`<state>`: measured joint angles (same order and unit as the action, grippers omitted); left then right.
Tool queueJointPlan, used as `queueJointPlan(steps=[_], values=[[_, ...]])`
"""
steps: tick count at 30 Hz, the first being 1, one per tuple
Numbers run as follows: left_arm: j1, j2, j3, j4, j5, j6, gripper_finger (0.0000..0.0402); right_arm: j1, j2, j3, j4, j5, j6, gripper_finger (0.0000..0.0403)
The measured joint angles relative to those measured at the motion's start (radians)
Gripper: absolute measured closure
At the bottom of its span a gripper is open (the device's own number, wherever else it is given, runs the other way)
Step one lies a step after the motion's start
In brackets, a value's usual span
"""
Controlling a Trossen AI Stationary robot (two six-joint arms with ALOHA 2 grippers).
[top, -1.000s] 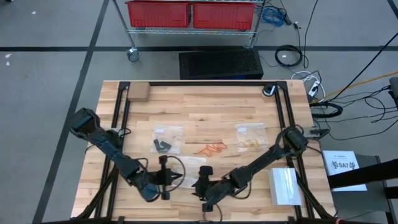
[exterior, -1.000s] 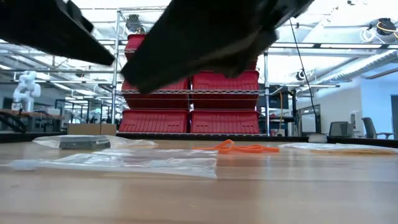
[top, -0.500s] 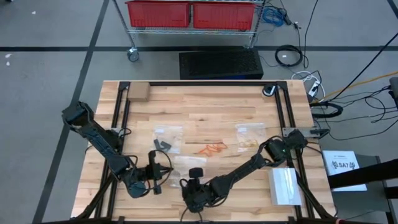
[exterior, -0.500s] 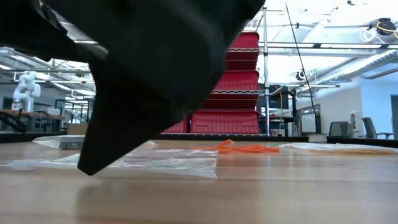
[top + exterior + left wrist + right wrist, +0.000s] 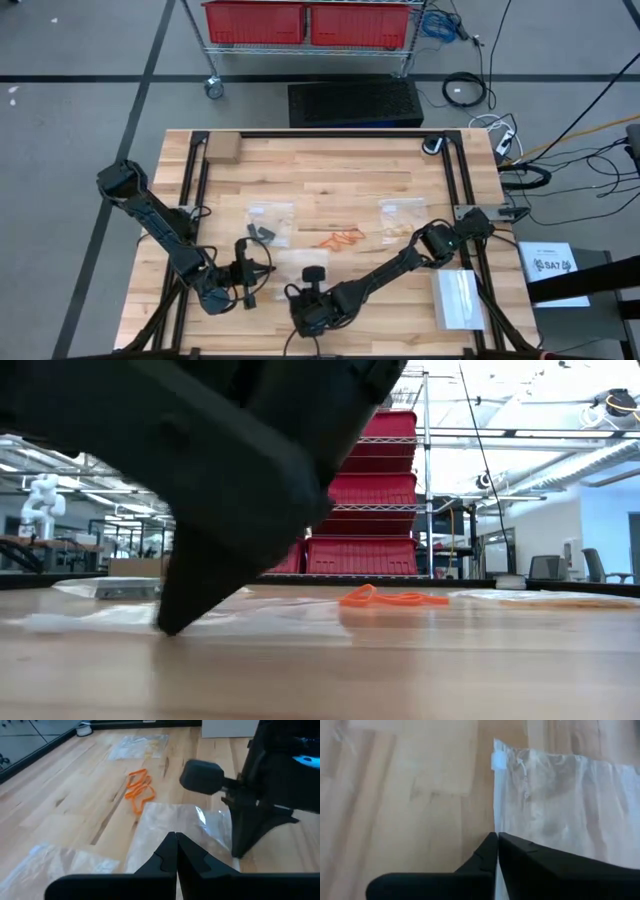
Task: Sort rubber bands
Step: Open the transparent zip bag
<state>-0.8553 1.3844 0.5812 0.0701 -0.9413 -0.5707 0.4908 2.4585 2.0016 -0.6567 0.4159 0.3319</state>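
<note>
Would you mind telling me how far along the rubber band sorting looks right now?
Partly done: black bands and yellow bands already sit in bags. In hand: the right gripper is shut at the edge of an empty clear bag, the left gripper shut beside it. Left: the orange bands lie loose.

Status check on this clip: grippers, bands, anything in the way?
Left gripper shut, empty, over a clear bag. Right gripper shut at that bag's edge. Orange bands loose mid-table, untouched. Nothing in the way.
</note>
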Motion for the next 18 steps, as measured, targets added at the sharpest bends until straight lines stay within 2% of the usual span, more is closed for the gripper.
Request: queueJointPlan(steps=[8, 14, 18], values=[[-0.023, -0.044, 0.000, 0.015, 0.001, 0.045, 0.0398, 0.002, -0.011, 0.196, -0.270, -0.031, 0.021, 0.0403], [-0.022, -0.118, 0.000, 0.168, 0.001, 0.324, 0.0391, 0.017, -0.014, 0.356, -0.477, -0.030, 0.021, 0.0403], [-0.006, -0.156, 0.001, 0.283, 0.025, 0.517, 0.0374, 0.034, -0.084, 0.330, -0.530, -0.054, 0.029, 0.0403]])
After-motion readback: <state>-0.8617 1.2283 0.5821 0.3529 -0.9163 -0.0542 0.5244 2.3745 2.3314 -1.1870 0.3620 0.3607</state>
